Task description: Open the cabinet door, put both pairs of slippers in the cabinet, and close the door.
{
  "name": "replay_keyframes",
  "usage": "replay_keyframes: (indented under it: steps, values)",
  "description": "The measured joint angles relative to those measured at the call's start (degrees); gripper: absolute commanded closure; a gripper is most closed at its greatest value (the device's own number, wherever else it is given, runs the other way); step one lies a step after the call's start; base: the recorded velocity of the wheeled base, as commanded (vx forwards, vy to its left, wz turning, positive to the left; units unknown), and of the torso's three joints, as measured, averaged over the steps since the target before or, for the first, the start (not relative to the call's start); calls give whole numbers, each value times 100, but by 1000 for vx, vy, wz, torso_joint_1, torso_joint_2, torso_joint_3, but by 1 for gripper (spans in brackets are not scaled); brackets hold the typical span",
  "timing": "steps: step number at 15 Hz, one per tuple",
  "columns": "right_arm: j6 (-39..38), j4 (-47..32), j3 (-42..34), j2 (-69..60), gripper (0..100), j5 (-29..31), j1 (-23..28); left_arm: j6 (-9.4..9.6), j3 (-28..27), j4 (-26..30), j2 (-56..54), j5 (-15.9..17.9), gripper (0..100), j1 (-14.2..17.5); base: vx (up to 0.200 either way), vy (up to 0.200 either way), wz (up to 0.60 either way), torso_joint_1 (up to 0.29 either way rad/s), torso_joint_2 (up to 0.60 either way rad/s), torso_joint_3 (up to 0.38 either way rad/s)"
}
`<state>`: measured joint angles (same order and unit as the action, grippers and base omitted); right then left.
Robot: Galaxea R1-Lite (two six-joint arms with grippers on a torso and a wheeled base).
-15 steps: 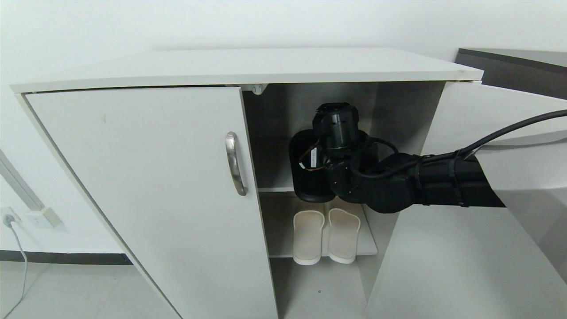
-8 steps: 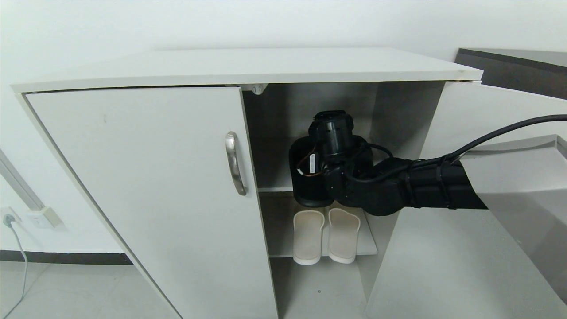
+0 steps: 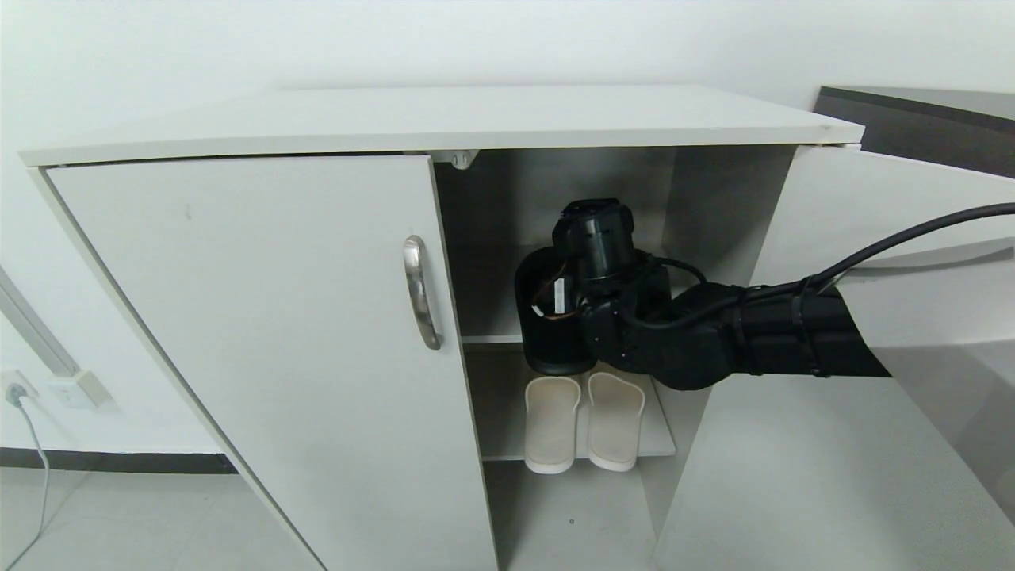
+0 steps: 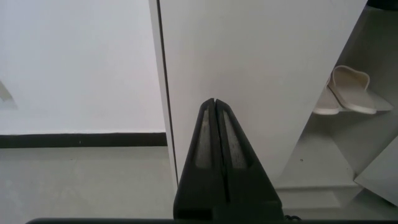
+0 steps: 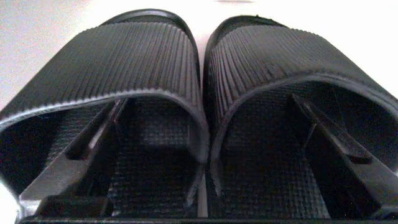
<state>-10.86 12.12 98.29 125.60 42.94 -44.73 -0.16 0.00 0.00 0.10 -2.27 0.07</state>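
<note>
The white cabinet [image 3: 444, 119] has its right door [image 3: 880, 206] swung open and its left door [image 3: 254, 317] closed. A cream pair of slippers [image 3: 585, 420] [image 4: 348, 90] lies on the lower shelf. My right arm [image 3: 714, 341] is inside the cabinet at the upper shelf [image 3: 490, 339] with a black pair of slippers [image 3: 547, 333] [image 5: 155, 68]. My right gripper [image 5: 208, 106] is open, one finger [image 5: 87, 143] under each slipper's strap. The heels overhang the shelf edge. My left gripper [image 4: 214, 102] is shut and empty, low in front of the closed door.
The closed door carries a metal handle [image 3: 419, 292]. The bottom compartment [image 3: 571, 515] under the cream slippers holds nothing. A wall socket with a cable [image 3: 16, 394] sits low on the left. A dark counter [image 3: 920, 119] stands behind the open door.
My right arm has sunk a little with the black slippers. It is still moving.
</note>
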Motion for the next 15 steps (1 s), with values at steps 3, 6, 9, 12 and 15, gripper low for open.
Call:
replay_keyframes:
  steps: [3,6,9,12,15]
  values:
    - [-13,20,-472,-410,0,22,-207,2,0,0,0,9,100,-5,0,0,0,0,0,0]
    - [-22,44,-987,-848,0,39,-446,2,0,0,0,9,100,0,0,0,0,0,0,0]
    - [-117,49,-1608,-1295,0,34,-649,2,0,0,0,9,100,0,0,0,0,0,0,0]
    - [-288,158,-2374,-1827,0,-13,-940,6,0,0,0,9,100,0,0,0,0,0,0,0]
    - [-334,718,-3355,-2417,0,-27,-1406,9,0,0,0,9,100,0,0,0,0,0,0,0]
